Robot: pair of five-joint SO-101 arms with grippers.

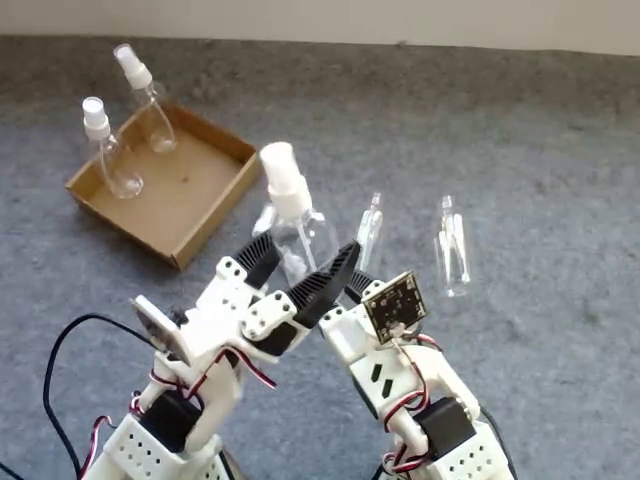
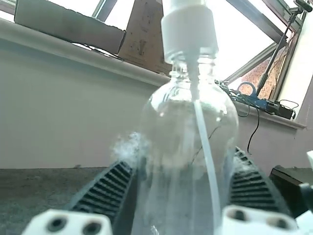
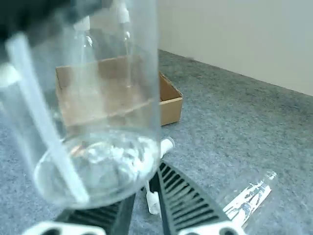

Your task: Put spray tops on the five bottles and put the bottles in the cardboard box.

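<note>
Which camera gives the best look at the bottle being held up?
The high view: it shows nearly the whole bottle, upright, with its white spray top. The left wrist view shows it close up, its base cut off; the right wrist view shows just its rounded bottom.

You see a clear plastic bottle [image 3: 98, 147] with a white dip tube [image 3: 44, 122] inside, its round base just above your right gripper [image 3: 145, 191], whose black ribbed jaws stand slightly apart. Behind it, a brown cardboard box [image 3: 168, 105] sits on grey carpet [image 3: 244, 112]. A second clear bottle [image 3: 247, 198] lies beside the jaws.
</note>
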